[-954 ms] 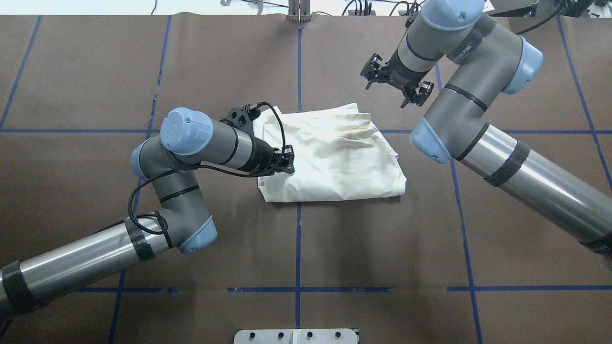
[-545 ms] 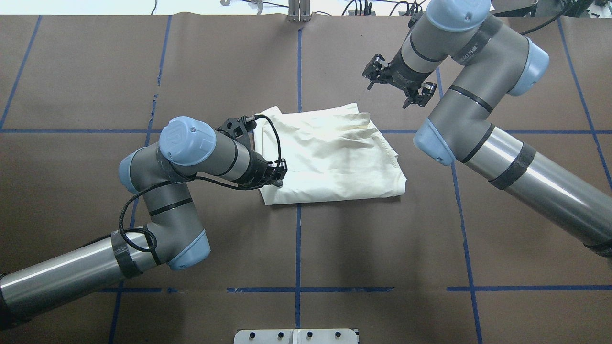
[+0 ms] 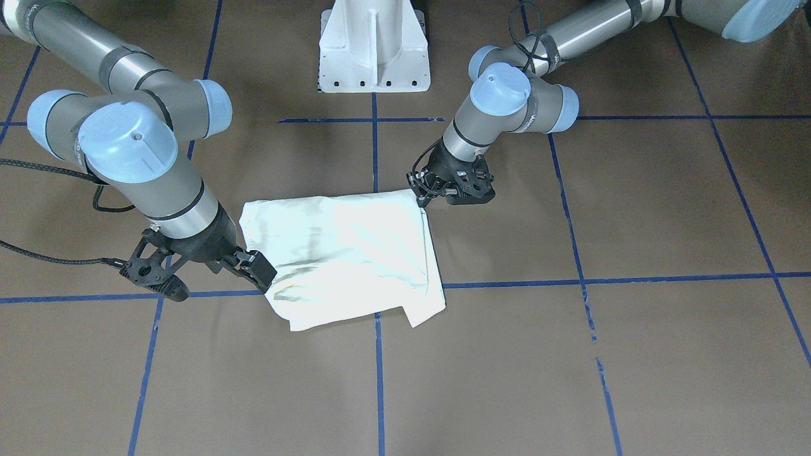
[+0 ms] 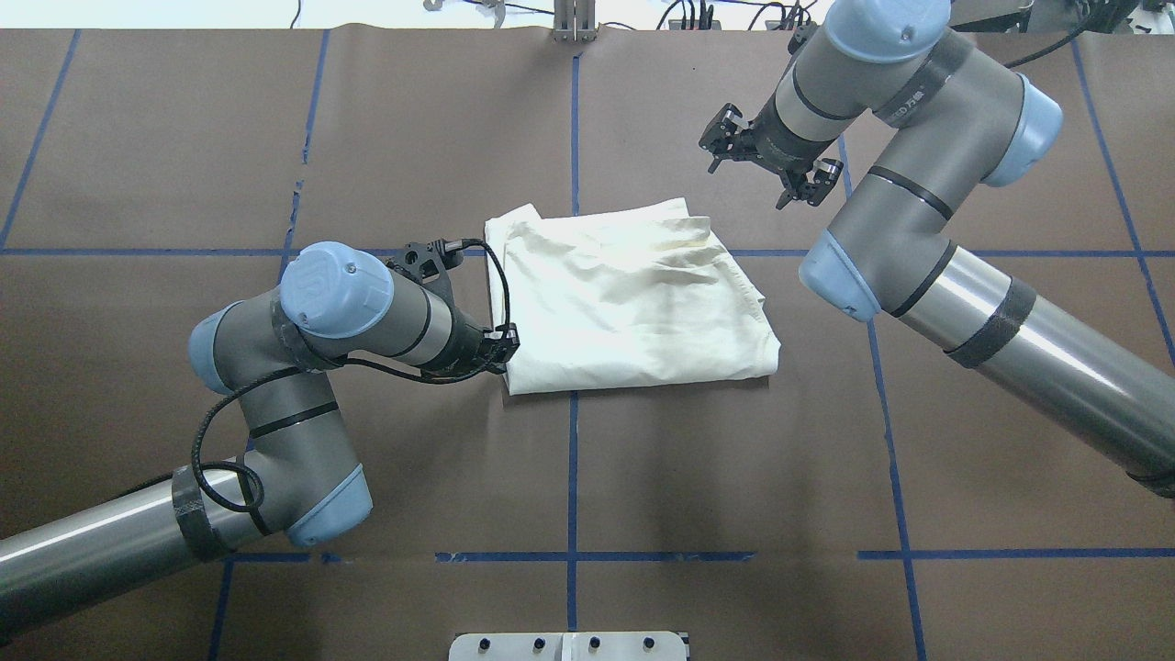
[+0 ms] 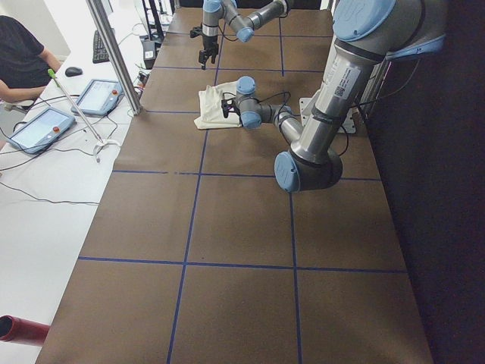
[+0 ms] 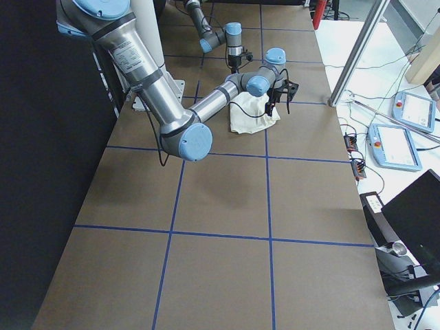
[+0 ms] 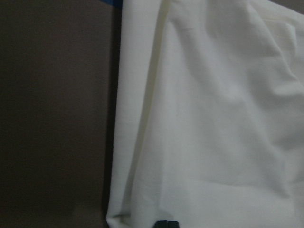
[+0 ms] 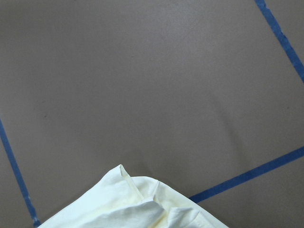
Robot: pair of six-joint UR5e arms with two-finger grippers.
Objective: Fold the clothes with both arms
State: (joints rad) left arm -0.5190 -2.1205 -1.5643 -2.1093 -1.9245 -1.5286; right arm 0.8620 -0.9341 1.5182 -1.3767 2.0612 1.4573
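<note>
beside the left end effector, folded cream t-shirt (slightly rumpled)

Left gripper hangs low near the desk's middle, fingers closed; right gripper hovers higher toward the far edge, fingers spread

The folded cream-white shirt lies centrally on the brown paper table cover. The black left gripper stands at its left edge, the black right gripper beyond its far right corner.
</note>
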